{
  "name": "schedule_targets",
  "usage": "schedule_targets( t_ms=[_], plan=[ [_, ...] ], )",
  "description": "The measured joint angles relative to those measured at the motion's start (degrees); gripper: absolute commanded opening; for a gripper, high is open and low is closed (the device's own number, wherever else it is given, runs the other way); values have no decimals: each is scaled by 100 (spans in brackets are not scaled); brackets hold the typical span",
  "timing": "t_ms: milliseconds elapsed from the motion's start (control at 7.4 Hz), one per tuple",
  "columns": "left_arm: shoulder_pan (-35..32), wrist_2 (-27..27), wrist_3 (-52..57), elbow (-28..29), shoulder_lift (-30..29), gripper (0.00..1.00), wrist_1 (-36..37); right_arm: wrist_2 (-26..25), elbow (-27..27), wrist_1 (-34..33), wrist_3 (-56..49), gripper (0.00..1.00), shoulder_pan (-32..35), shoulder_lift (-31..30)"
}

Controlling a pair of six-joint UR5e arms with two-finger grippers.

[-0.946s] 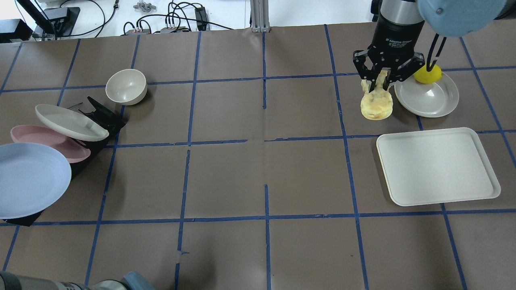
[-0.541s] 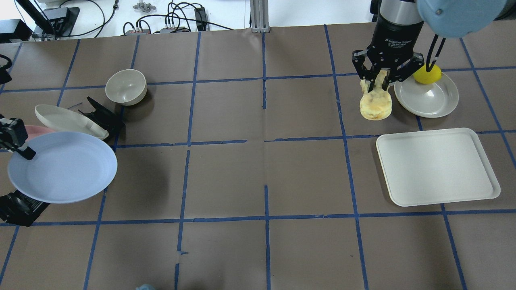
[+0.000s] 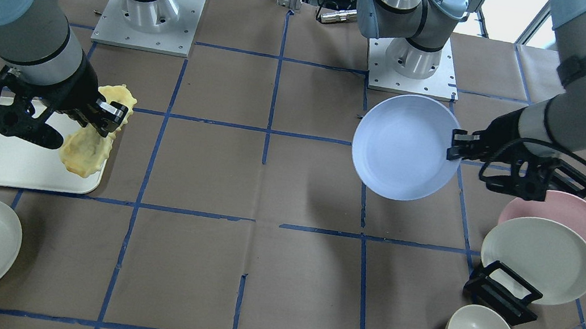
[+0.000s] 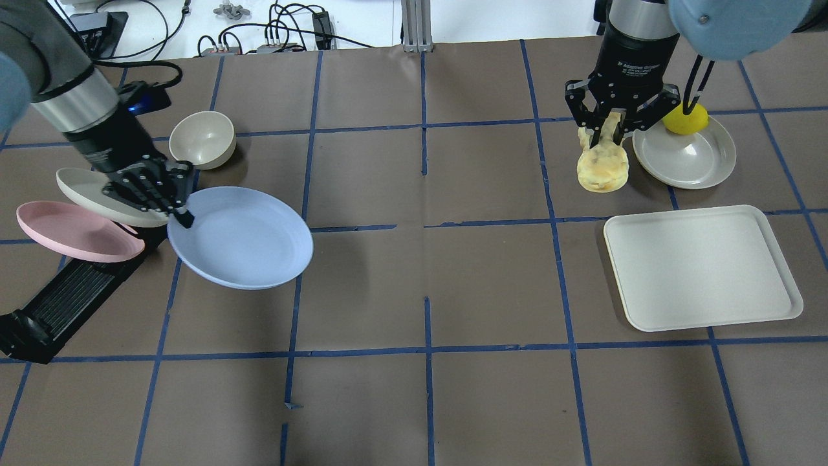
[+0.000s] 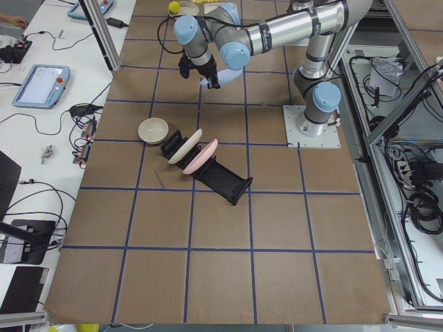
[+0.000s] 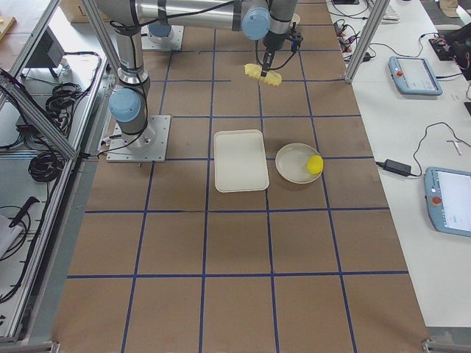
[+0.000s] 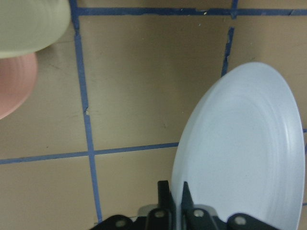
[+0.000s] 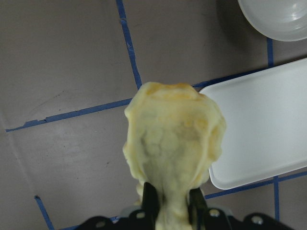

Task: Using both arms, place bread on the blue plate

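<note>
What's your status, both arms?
Left gripper shut on blue plate rim, plate held off the table. Right gripper shut on bread, lifted. Bowl and tray nearby, neither between them.

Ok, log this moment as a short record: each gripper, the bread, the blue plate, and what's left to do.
left gripper: shut on the blue plate's rim
blue plate: held above the table, just off the rack
right gripper: shut on the bread's middle
bread: hanging from the gripper, beside the white dish
gap: plate and bread on opposite sides of the table
remaining: bring them together; bread not yet on plate
</note>
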Motion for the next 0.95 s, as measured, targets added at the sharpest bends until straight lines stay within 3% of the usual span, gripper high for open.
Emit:
schedule_targets(
  t_ms=[405, 811, 946],
  plan=[
    [-1181, -426, -1530, -124, -661, 12, 1406, -3, 0, -9, -2, 33, 0, 0],
    [-1867, -932, -2481, -97, -1353, 14, 2623, 6, 7, -22, 23, 33, 14, 5],
    [-1984, -1004, -2563, -96, -1534, 63, 2943, 4, 4, -31, 44, 33, 33, 2]
  ],
)
